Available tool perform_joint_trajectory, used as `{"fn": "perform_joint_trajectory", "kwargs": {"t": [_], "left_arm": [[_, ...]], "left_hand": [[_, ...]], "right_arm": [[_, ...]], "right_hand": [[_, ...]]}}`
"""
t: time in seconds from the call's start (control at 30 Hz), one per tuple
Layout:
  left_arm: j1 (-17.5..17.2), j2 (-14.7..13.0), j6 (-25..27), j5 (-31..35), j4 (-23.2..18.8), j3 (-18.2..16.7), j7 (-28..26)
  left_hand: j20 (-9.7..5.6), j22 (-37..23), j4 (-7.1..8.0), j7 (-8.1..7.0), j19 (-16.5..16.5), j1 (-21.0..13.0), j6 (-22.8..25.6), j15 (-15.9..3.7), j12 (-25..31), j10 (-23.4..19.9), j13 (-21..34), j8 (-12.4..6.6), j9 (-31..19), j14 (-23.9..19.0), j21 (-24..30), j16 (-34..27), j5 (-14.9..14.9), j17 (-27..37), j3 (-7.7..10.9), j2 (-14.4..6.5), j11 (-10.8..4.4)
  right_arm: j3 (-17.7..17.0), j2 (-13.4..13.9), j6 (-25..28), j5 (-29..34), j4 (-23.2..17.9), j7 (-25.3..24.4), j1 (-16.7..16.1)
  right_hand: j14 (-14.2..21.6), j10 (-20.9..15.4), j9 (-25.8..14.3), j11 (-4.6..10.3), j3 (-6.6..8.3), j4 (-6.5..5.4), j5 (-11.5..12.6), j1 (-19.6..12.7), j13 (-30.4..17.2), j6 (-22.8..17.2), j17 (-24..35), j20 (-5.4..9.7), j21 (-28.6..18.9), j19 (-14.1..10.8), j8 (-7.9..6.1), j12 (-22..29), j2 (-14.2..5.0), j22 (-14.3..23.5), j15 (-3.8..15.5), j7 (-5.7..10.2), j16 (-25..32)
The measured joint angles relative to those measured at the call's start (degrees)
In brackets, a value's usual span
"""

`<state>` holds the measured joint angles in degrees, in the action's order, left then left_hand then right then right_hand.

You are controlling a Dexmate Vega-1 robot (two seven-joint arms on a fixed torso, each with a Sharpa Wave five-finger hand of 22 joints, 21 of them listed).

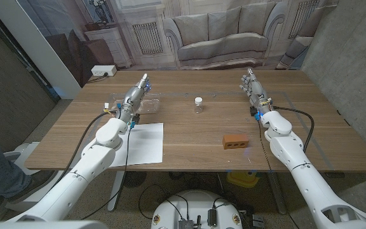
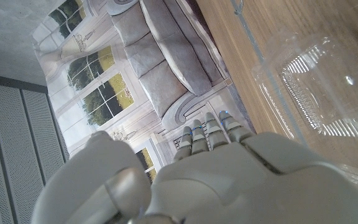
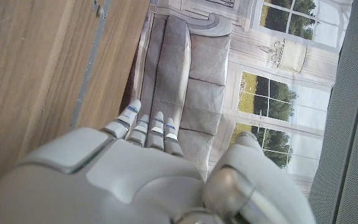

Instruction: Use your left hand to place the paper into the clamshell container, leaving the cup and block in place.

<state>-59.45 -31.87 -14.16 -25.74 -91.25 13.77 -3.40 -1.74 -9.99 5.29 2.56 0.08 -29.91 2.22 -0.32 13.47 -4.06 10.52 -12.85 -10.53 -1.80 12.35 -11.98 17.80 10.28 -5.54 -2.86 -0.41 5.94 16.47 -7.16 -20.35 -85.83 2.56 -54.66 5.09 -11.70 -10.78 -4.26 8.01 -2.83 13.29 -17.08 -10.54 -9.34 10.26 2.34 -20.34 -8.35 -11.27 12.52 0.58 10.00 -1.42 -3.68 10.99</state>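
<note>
I see the sheet of paper point(image 1: 143, 143) lying on the table point(image 1: 196, 137) under my left forearm. My left robot hand point(image 1: 136, 95) hangs open, fingers straight, beside the clear clamshell container point(image 1: 146, 104). My right robot hand point(image 1: 253, 86) is open too, holding nothing.

paper point(image 1: 143, 142) left, cup point(image 1: 198, 104) centre, block point(image 1: 234, 141) right

Table point(image 1: 310, 137) warm brown wood, streaky grain. Paper point(image 1: 146, 142) plain white. Clamshell container point(image 1: 146, 104) see-through clear plastic, ribbed shine in left wrist view point(image 2: 316, 87). Cup point(image 1: 198, 104) clear-ish with white lid. Block point(image 1: 234, 141) brick orange-brown, dark holes on side. Left hand point(image 1: 136, 97) and right hand point(image 1: 253, 87) pale grey-white, little blue marks near fingertips point(image 2: 207, 127). Arm cables black. Backdrop: printed grey sofa point(image 1: 221, 35), off-white panelling, yellow-green window scene in wrist views.
</note>
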Motion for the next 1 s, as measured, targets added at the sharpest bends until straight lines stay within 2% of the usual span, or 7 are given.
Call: {"fn": "perform_joint_trajectory", "kwargs": {"t": [1.0], "left_arm": [[-7.44, -7.06, 0.52, 3.23, -9.28, 0.83, -9.79]], "left_hand": [[0.00, 0.00, -0.09, 0.01, -0.01, -0.14, 0.60, 0.00, 0.00, -0.30, 0.00, 0.01, 0.01, 0.00, 0.00, 0.00, 0.00, 0.00, -0.09, -0.14, -0.30]], "right_arm": [[-0.56, -0.04, 1.77, -0.73, 1.49, -0.92, 0.86]], "right_hand": [[-0.01, -0.05, 0.00, 0.07, 0.00, 0.00, 0.00, -0.29, 0.01, -0.30, 0.00, 0.00, 0.65, 0.01, 0.00, -0.01, -0.31, -0.01, 0.00, -0.30, -0.01]]}}
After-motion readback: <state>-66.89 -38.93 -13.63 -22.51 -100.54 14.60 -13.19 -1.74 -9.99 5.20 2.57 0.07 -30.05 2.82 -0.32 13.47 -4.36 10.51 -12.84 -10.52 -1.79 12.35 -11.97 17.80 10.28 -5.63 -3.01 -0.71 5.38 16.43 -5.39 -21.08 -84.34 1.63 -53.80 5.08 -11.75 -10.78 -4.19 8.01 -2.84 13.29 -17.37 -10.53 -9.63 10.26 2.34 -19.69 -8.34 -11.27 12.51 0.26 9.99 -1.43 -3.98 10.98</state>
